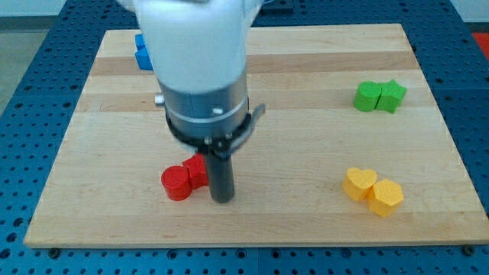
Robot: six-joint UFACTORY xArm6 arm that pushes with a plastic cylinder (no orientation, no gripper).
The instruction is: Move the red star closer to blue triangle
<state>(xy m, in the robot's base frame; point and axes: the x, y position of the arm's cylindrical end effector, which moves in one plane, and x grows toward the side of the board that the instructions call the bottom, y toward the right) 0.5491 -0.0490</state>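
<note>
Camera view: arm-hidden blue block (142,52)

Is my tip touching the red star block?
Touching: in the camera view my tip stands against the red star's right side, no board visible between.

my tip (221,198) touching red star (198,171) | red cylinder (176,183) beside | blue block (142,52) top-left, part hidden

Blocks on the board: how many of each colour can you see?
Red blocks: 2
Green blocks: 2
Yellow blocks: 2
Blue blocks: at least 1; the arm hides part of them
Total: at least 7
My tip is just right of the red pair.
</note>
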